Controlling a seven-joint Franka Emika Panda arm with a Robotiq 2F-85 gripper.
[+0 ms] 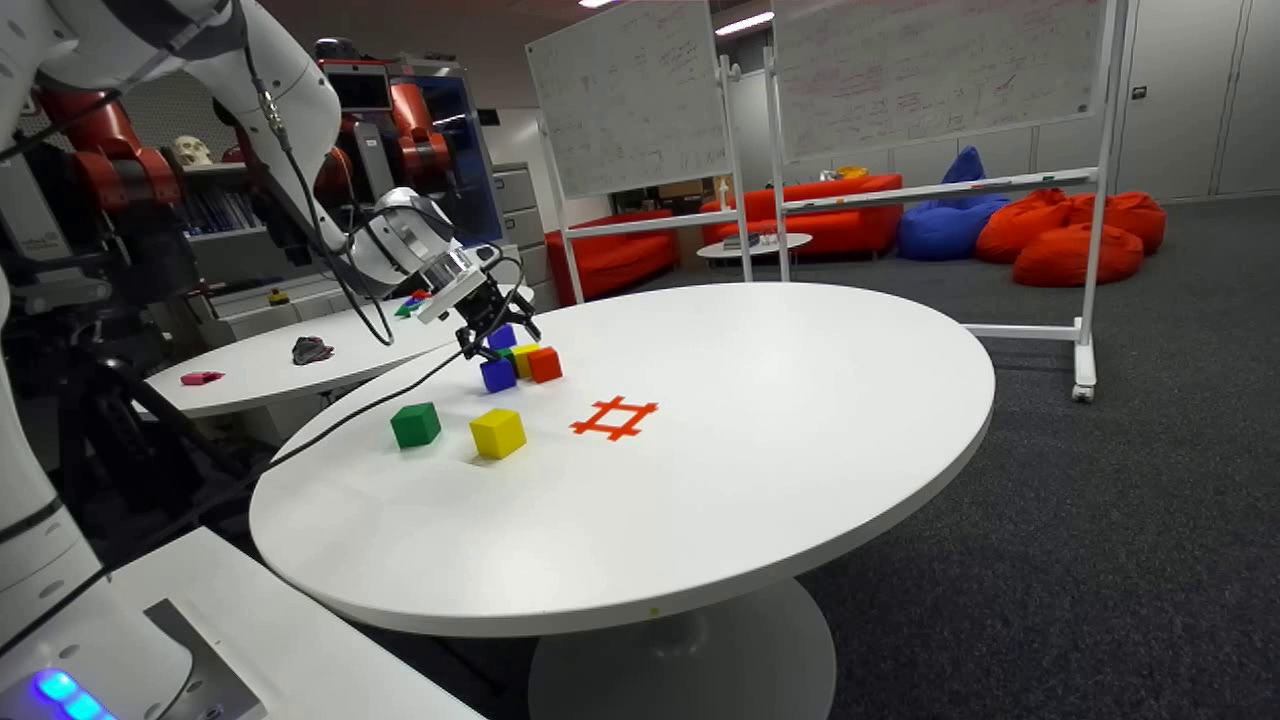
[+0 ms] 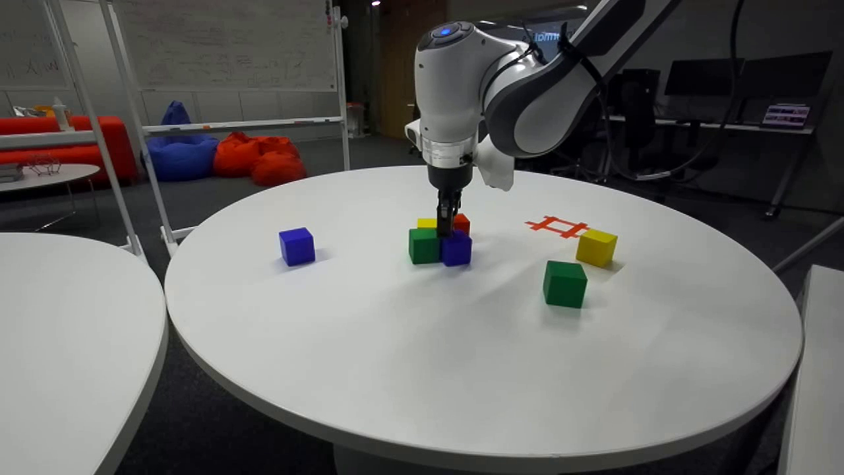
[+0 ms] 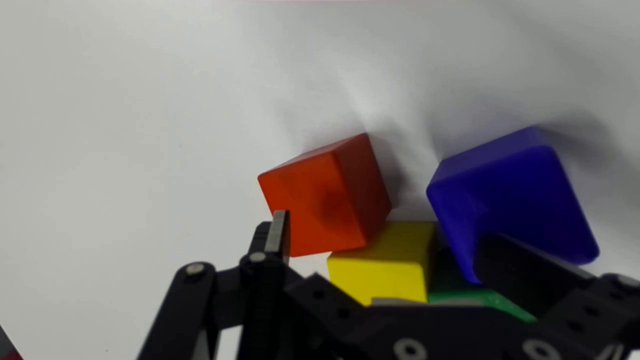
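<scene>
You've got a big round white surface (image 1: 780, 400) on dark carpet (image 1: 1120, 520), with a second white table (image 2: 72, 330) just beside it. Further back you'll see scribbled-on whiteboards (image 1: 635, 110) on white frames, red sofas (image 1: 860, 230), a blue beanbag (image 1: 940, 230), some orange-red beanbags (image 1: 1055, 258) and a low coffee table (image 2: 72, 173). Behind those, pale grey panels (image 1: 1180, 110), plus strip lights (image 1: 745, 23) overhead. In an exterior view, your dim corner has a desk (image 2: 752, 128) with dark monitors (image 2: 702, 78).
</scene>
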